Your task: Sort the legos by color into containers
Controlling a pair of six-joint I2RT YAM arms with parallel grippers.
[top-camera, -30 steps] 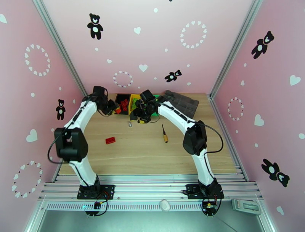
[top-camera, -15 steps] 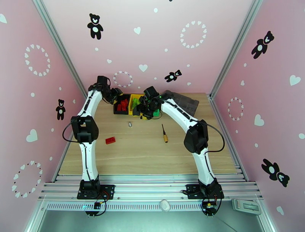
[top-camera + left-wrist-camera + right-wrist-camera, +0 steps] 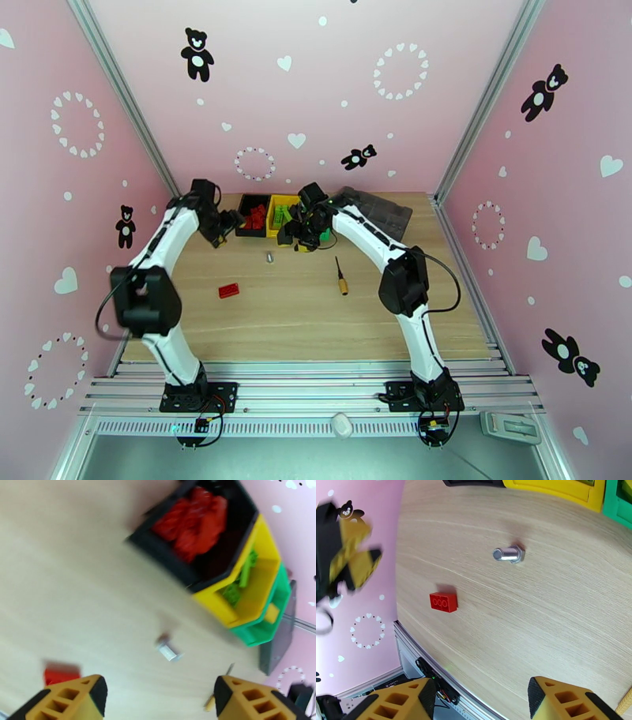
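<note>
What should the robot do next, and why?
Probably the left end effector should swing down toward the lone red brick on the table. Its jaws stand open with nothing between them. That brick lies loose on the left arm's side, away from the black bin, which already holds other red bricks.

bins: 3 | loose red brick: 1 | metal piece: 1 | screwdriver: 1 | compartment tray: 1

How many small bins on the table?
3, in a row at the far edge of the table: black bin left, yellow bin middle, green bin right.
</note>
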